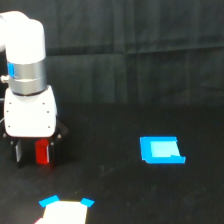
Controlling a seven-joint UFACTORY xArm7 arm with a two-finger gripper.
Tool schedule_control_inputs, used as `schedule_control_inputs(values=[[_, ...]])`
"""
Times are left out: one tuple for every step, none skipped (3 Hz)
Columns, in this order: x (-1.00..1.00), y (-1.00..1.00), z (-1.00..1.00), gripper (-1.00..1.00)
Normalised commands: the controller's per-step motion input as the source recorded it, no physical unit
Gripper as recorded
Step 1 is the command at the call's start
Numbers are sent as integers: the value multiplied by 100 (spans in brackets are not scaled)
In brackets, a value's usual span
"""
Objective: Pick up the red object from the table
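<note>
The red object (42,151) is a small bright red block standing upright between the dark fingers of my gripper (38,158), at the exterior view's left. The white arm comes straight down over it, and the gripper's white body hides the block's top. One dark finger (17,151) shows to the block's left with a dark gap between them. The other finger (56,145) sits close against its right side. The block's lower end is near the black table (110,190), and I cannot tell whether it touches the table. Whether the fingers press on the block is also unclear.
A flat blue rectangle (161,150) lies on the table to the exterior view's right. A white piece with blue corners (65,211) pokes in at the bottom edge, just in front of the gripper. A dark cloth backdrop (140,45) rises behind the table.
</note>
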Motion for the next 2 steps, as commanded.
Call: schedule_control_inputs(values=[[-30, 49, -27, -100], [100, 66, -16, 9]])
